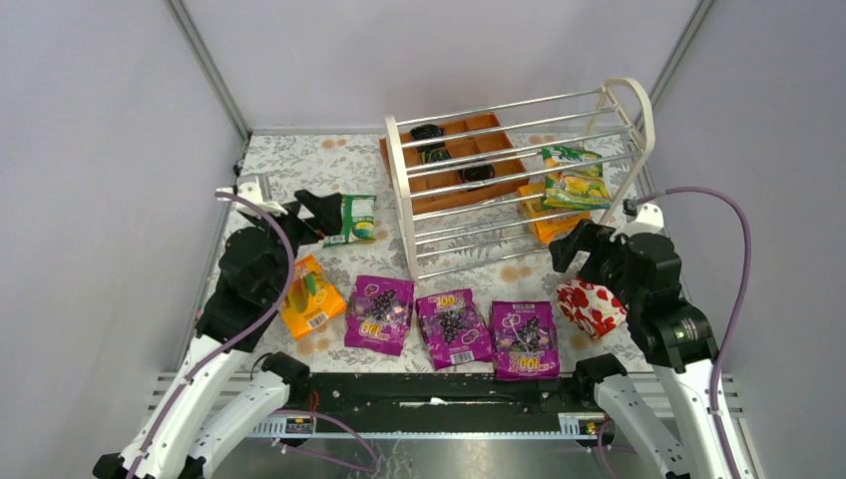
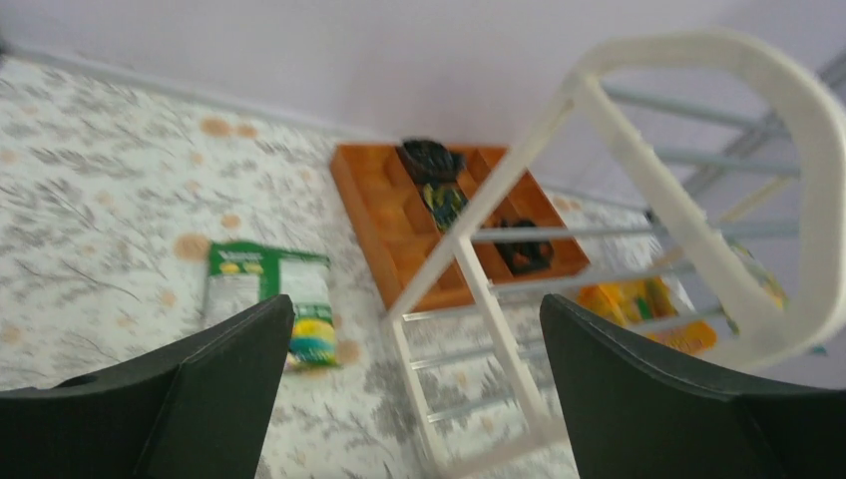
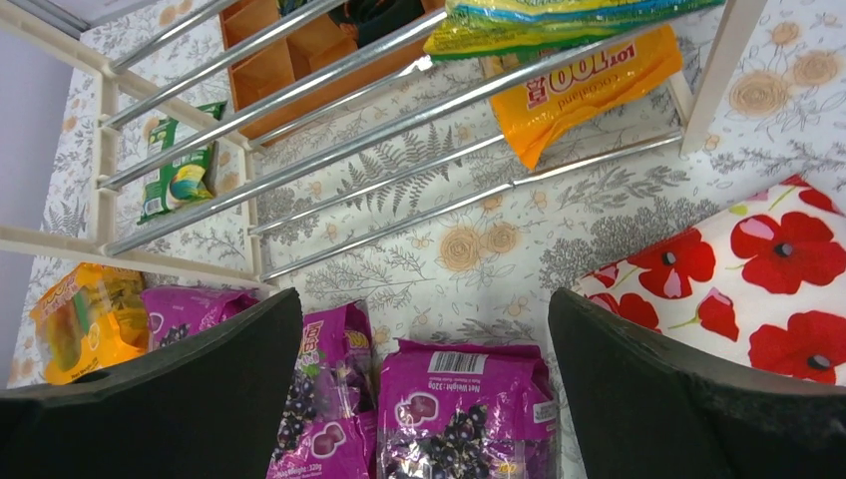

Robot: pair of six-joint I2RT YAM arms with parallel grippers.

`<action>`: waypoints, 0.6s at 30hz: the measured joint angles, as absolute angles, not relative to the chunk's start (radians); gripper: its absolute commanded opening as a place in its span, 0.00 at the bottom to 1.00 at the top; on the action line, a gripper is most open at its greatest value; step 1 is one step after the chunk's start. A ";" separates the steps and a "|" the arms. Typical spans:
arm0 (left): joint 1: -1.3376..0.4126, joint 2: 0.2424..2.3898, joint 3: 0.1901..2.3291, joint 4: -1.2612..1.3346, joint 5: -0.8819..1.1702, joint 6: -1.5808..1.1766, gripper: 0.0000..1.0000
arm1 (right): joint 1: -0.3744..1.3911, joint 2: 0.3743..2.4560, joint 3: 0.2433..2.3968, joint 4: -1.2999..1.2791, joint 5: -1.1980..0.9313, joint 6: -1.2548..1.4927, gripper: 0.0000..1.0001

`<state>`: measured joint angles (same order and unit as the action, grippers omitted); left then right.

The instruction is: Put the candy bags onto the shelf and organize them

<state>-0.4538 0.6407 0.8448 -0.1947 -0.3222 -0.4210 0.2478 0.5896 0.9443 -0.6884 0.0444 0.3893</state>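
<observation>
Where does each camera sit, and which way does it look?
Top camera: high behind, looking down at table, shelf, candy bags; left arm and right arm show.
Left wrist: on that arm, facing shelf end and brown tray; open fingers show.
Right wrist: looks down past shelf rods at magenta bags; open fingers show.
Both wrist views share the green-white bag.

A robot test booth in a lab, not a home: plain pale panels [image 1: 100, 150] joined by metal corner posts [image 1: 208, 65] box in a small surface [image 1: 329, 165] under a flower-print cloth. A left arm [image 1: 234, 289] and a right arm [image 1: 663, 309] — white and black, trailing purple cables [image 1: 736, 249] — are bolted to a metal base [image 1: 439, 391] at its near edge.
</observation>
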 measured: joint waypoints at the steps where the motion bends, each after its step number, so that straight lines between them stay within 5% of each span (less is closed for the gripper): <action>1: -0.454 0.635 0.835 -0.212 -0.300 -0.433 0.99 | 0.248 0.590 0.939 -0.691 0.045 0.395 1.00; 18: -0.459 0.655 0.610 -0.159 0.321 -0.604 0.99 | 0.248 0.834 0.804 -0.726 -0.104 0.533 1.00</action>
<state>-0.4587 0.6552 0.6098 -0.1593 0.3210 -0.6037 0.2478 0.8341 0.8040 -0.7261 -0.1036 0.5331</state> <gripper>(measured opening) 0.987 0.995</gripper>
